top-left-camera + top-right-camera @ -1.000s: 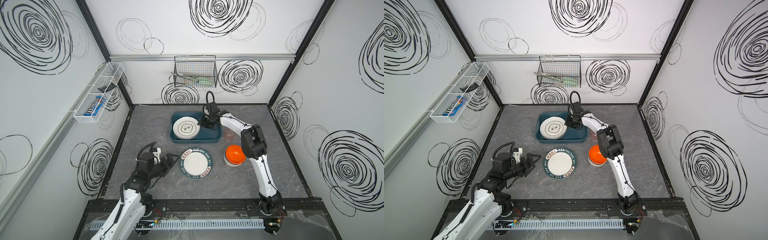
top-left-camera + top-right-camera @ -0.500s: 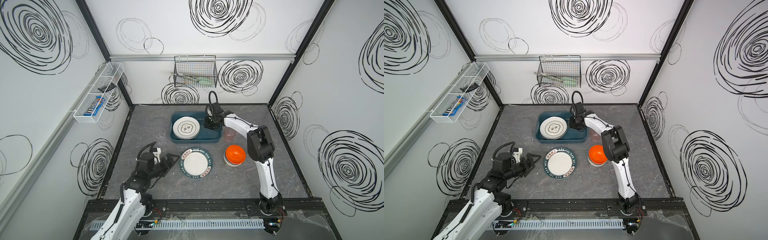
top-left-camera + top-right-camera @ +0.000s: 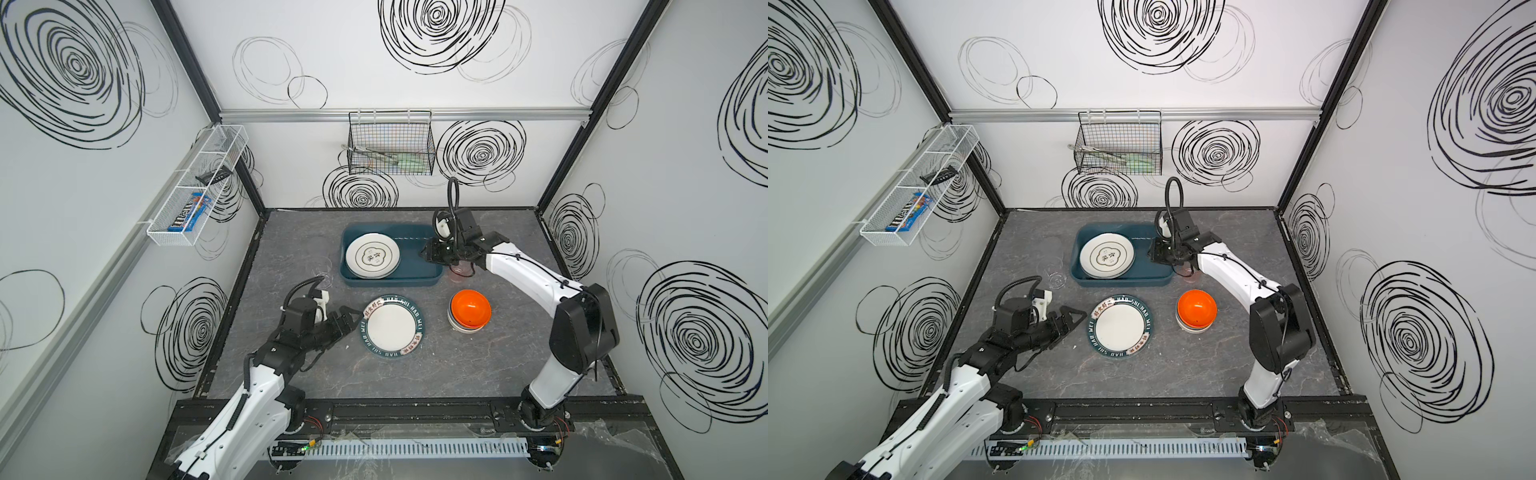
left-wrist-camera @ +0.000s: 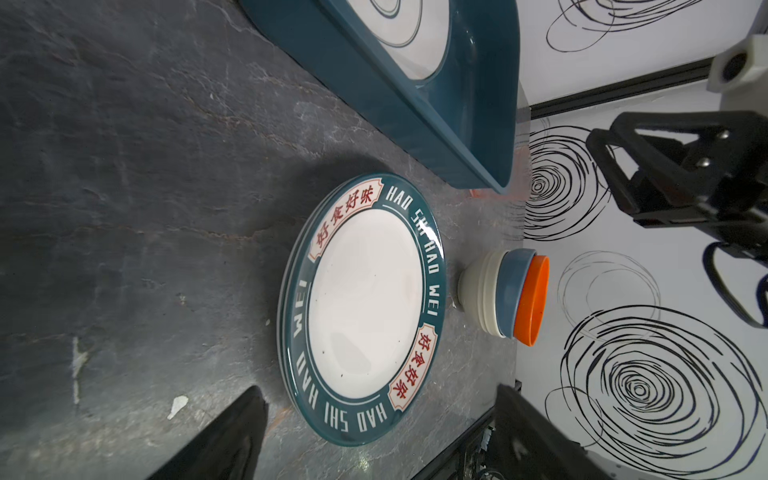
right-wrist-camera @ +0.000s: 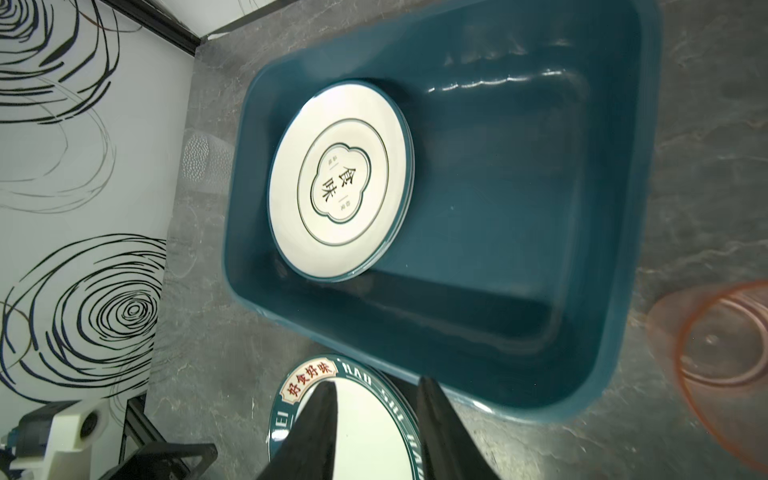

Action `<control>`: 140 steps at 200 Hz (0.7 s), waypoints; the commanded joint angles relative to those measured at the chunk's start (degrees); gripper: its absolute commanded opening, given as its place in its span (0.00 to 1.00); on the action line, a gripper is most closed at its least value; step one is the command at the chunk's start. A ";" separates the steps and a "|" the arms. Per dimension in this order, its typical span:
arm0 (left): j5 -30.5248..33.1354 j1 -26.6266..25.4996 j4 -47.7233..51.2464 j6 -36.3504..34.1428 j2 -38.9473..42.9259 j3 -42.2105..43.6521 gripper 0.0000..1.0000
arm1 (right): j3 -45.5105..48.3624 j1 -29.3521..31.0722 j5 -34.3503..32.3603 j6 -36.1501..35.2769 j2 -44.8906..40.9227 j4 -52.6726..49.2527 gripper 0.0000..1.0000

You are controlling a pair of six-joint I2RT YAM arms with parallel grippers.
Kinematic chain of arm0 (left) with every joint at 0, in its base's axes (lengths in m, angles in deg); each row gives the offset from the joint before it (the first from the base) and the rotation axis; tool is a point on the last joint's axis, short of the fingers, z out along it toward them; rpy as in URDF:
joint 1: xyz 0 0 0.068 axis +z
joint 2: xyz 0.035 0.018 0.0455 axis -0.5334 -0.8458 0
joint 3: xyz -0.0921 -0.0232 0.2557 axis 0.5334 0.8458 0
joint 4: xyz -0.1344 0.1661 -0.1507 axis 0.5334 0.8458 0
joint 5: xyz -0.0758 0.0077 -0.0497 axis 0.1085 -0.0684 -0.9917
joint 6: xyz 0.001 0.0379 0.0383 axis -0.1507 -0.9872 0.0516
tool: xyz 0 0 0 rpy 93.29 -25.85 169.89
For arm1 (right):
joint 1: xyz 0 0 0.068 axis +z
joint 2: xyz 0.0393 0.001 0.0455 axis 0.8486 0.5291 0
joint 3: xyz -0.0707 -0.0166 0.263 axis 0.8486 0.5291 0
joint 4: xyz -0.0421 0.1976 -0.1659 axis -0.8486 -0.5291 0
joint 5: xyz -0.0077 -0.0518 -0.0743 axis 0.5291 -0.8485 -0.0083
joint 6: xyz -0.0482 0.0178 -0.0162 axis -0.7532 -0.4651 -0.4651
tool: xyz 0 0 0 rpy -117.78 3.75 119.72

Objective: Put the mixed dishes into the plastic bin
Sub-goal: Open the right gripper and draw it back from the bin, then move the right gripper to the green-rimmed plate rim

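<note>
A: What colour are the arms?
B: White shells on the left arm [image 3: 257, 399] and right arm [image 3: 523, 270], with black joints [image 3: 582, 328].
A: Cables?
B: A ribbed black hose [image 3: 451, 195] loops at each wrist; a thin black wire [image 3: 540, 268] runs along the right arm.
A: The tips?
B: The left end effector [image 3: 353, 318] and right end effector [image 5: 376, 382] are black, with tapered fingers [image 5: 316, 432], silver screws [image 4: 723, 134] and white camera blocks [image 3: 323, 296].

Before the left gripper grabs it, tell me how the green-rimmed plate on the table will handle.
The green-rimmed plate looks rigid and glazed; its glossy reflections suggest a slippery grip. It lies flat on the table with a low rim, so a push would probably slide it, not tip it.
</note>
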 commanded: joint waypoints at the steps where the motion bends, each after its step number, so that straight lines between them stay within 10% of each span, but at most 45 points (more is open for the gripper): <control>1: 3.82 -2.24 1.30 -2.59 -1.84 -2.16 0.84 | 4.30 0.32 1.31 -2.86 -4.40 -1.47 0.38; 140: 8.59 -10.25 -4.43 -4.69 -15.59 -2.43 0.66 | 13.64 10.51 -4.13 -2.59 -2.76 -3.22 0.44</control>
